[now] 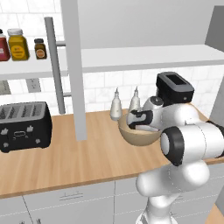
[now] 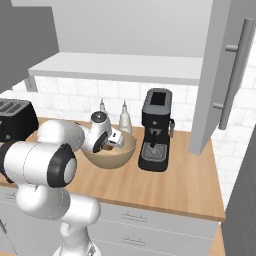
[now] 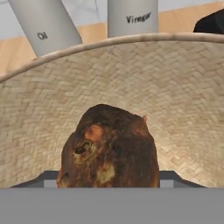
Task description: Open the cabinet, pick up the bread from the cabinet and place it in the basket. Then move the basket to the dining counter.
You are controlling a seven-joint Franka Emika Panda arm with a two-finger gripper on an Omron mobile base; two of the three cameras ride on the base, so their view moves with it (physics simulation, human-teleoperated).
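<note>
While the bread (image 3: pixel 109 146) sits close before the hand camera, low at six o'clock in that view, the fingertips can be made out on either side of it, so the gripper (image 1: pixel 139 119) still seems to be clamped on the bun. From the left base view the hand is dipped over the near rim of the basket (image 1: pixel 139 134), and the right base view shows the same: the gripper (image 2: pixel 111 141) inside the bowl's mouth, the basket (image 2: pixel 111 155) standing on the wood worktop (image 1: pixel 87 153).

Beyond the bread, the woven inside wall of the basket curves up to its rim at twelve o'clock. Behind the rim stand the oil bottle (image 3: pixel 46 26) at eleven o'clock and the vinegar bottle (image 3: pixel 132 17) at one o'clock, just beside the basket, with the coffee machine (image 2: pixel 156 130) at its three o'clock in the right base view. Farther up, the cabinet (image 1: pixel 144 57) hangs open, its doors swung out and its white shelf holding a few jars.

The step in hand looks like setting the bread down. To do it well, I judge the bun should rest on the basket floor before the fingers part, and the hand should then rise straight up, so it neither drags the rim nor nudges the bottles behind. The basket's move to the dining counter is not yet begun.
</note>
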